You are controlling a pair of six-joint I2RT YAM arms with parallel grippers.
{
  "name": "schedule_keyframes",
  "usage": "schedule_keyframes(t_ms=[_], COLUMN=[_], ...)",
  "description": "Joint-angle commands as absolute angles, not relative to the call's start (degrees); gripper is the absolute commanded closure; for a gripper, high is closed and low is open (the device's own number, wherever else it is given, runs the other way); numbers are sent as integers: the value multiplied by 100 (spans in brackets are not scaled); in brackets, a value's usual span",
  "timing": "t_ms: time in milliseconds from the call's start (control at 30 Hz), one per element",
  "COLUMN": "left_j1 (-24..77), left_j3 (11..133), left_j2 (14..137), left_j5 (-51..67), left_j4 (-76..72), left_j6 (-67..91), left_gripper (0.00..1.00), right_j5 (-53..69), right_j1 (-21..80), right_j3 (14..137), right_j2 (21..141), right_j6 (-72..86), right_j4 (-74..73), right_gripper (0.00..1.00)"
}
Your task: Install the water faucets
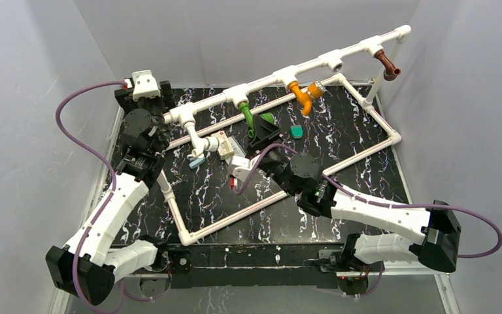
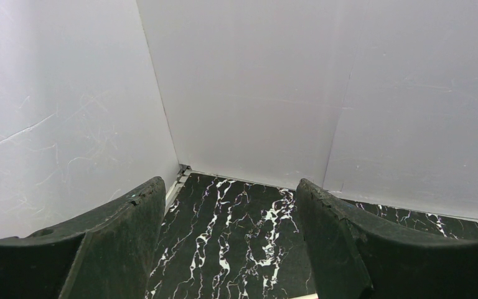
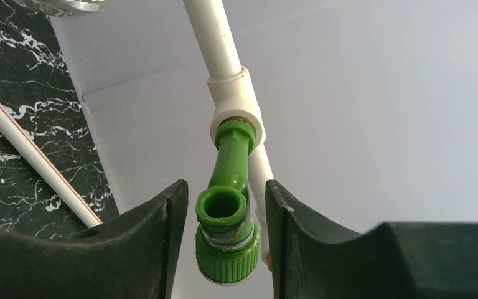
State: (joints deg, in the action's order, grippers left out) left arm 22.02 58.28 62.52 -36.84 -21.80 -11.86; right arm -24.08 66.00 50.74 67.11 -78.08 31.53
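Straddling the green faucet [image 3: 223, 208], the right gripper [image 3: 226, 189] has its jaws apart, a slim gap either side, nothing clamped; the faucet hangs seated in a tee of the white pipe [image 3: 215, 37]; the left gripper [image 2: 230, 193] gapes empty over the far-left corner of the table [image 2: 236, 249].

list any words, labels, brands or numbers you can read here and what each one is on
Nothing is legible in any view.
white box on the table: dark print and a red mark, too small to read.
white frame pipe: a thin red line along it, possibly print, unreadable.
green faucet: no lettering visible.
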Motion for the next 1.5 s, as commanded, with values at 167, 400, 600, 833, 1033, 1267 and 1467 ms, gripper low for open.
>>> schedule_keyframes(t_ms=[167, 400, 600, 833, 1033, 1267, 1467], left_j1=[2400, 2404, 2403, 2400, 2401, 2399, 2400], left_j3=[4992, 4992, 4994, 5001, 5001, 5003, 5001], left_j2=[7040, 7022, 7005, 6995, 7005, 7004, 6990], left_j5=[-3258, -3263, -3264, -3258, -3256, -3250, -3251], left_j4=[341, 343, 354, 359, 361, 369, 369], left_j6=[-1039, -1046, -1046, -1046, -1046, -1046, -1046], left_gripper=[26, 26, 26, 26, 26, 26, 26], right_j5=[-2611, -2686, -2737, -3069, -3494, -3931, -4474], right_j1=[6563, 6563, 6564, 6565, 6562, 6565, 6564], right_j3=[5242, 5283, 5437, 5528, 5529, 5380, 5206], right_j2=[6679, 6697, 6671, 6602, 6554, 6303, 6206], right_j6=[-7374, -6805, -5387, -2898, -908, 1626, 3939], right_j4=[3718, 3730, 3663, 3906, 4144, 4274, 4276], right_gripper=[67, 99, 99, 99, 99, 99, 99])
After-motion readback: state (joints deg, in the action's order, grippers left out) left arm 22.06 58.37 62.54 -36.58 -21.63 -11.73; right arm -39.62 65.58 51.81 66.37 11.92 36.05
